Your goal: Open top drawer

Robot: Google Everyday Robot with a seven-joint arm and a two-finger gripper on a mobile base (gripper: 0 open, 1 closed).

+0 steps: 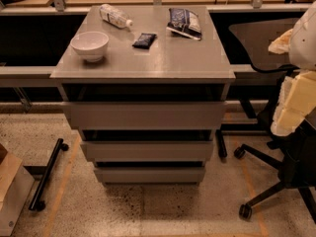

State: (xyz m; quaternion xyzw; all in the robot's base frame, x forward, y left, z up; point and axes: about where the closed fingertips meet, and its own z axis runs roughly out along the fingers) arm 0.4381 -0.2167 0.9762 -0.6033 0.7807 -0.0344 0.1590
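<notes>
A grey cabinet stands on a speckled floor, its top drawer directly beneath the worktop, a dark gap showing between them; two narrower drawer faces sit below. On the worktop rest a white bowl, a plastic bottle lying on its side, a small dark packet and a snack bag. The robot's gripper hangs at the right edge, well apart from the drawer, above an office chair; it is open.
</notes>
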